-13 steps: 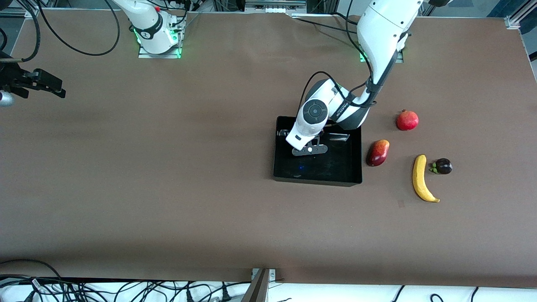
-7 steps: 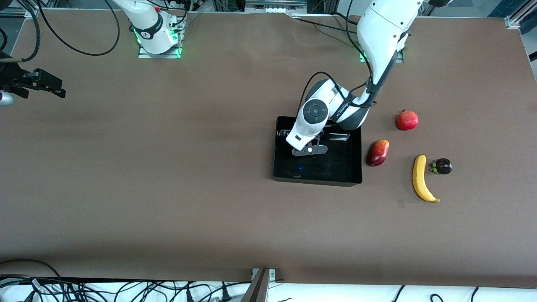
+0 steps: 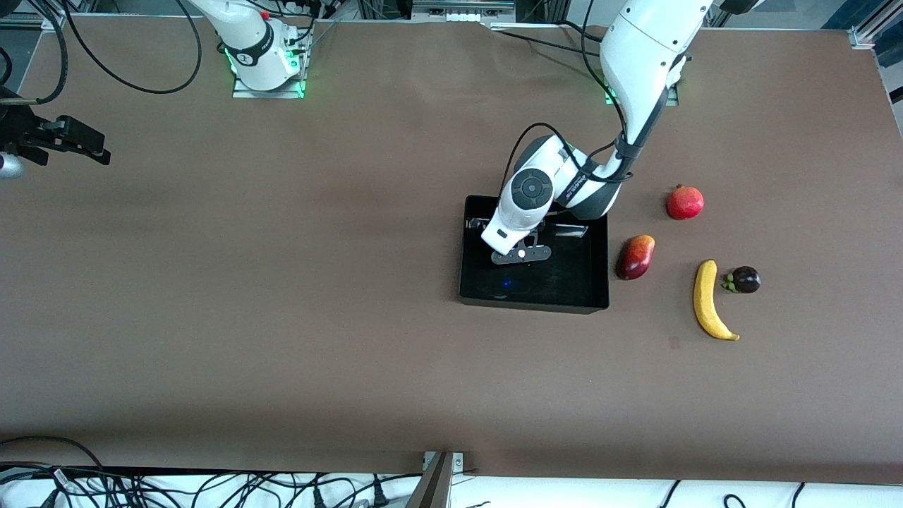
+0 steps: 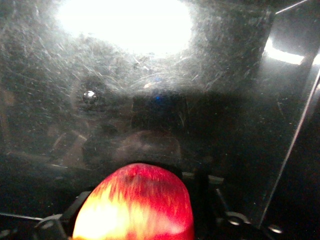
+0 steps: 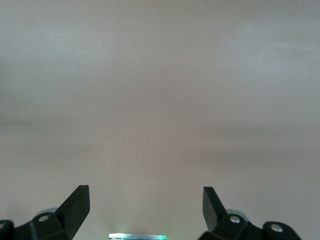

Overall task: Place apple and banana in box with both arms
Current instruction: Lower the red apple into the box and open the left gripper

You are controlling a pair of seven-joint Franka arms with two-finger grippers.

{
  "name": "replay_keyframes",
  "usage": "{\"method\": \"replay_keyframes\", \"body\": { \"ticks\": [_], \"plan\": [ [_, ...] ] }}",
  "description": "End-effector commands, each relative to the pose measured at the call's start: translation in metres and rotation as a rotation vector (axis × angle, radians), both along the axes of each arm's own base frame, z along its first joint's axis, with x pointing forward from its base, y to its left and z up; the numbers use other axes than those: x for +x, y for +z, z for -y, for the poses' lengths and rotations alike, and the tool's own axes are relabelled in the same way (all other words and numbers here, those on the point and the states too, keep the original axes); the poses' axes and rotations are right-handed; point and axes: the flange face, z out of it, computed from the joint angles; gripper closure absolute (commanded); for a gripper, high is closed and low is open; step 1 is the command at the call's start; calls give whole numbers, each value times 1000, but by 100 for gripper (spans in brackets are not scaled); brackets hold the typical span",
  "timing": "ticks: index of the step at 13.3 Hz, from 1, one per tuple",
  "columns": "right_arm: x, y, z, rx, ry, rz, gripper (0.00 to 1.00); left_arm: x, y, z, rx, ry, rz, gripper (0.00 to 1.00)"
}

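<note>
The black box [image 3: 532,305] lies mid-table toward the left arm's end. My left gripper [image 3: 520,254] is down inside it. In the left wrist view the red-and-yellow apple [image 4: 135,205] sits low over the box's scratched floor [image 4: 225,100], between the dark fingers [image 4: 202,192]. A thin dark gap shows beside the apple, so the jaws stand open around it. The arm's hand hides the apple in the front view. The banana [image 3: 705,300] lies on the table toward the left arm's end from the box. My right gripper [image 3: 95,148] waits open over bare table [image 5: 145,192] at the right arm's end.
A mango [image 3: 635,257] lies close beside the box wall on the banana's side. A pomegranate [image 3: 685,202] sits farther from the front camera than the banana. A dark purple fruit [image 3: 743,279] almost touches the banana. Cables run along the table's near edge.
The left arm's hand has barely shifted inside the box. The fruits on the table and the right arm have not moved.
</note>
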Motion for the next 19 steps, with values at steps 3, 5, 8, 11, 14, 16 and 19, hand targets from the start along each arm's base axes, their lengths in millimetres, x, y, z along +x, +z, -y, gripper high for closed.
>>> {"method": "replay_keyframes", "body": {
  "ticks": [3, 5, 8, 11, 14, 16, 19],
  "plan": [
    [-1, 3, -1, 18, -8, -3, 0, 6, -7, -4, -9, 8, 0, 0],
    [-1, 3, -2, 18, -6, -3, 0, 8, 8, -2, -4, 8, -2, 0],
    [-1, 3, -2, 17, -8, -3, 0, 17, 43, 2, 20, 8, -39, 0],
    [-1, 3, -1, 17, -9, -3, 0, 25, 84, -4, 37, 9, -45, 0],
    [-1, 3, -2, 17, -8, -3, 0, 37, 131, -12, 16, 51, -59, 0],
    [-1, 4, -2, 17, -8, -2, 0, 54, 161, -44, 47, 62, -84, 0],
    [-1, 3, -2, 17, -8, -3, 0, 79, 196, -122, 45, -1, -129, 0]
  ]
}}
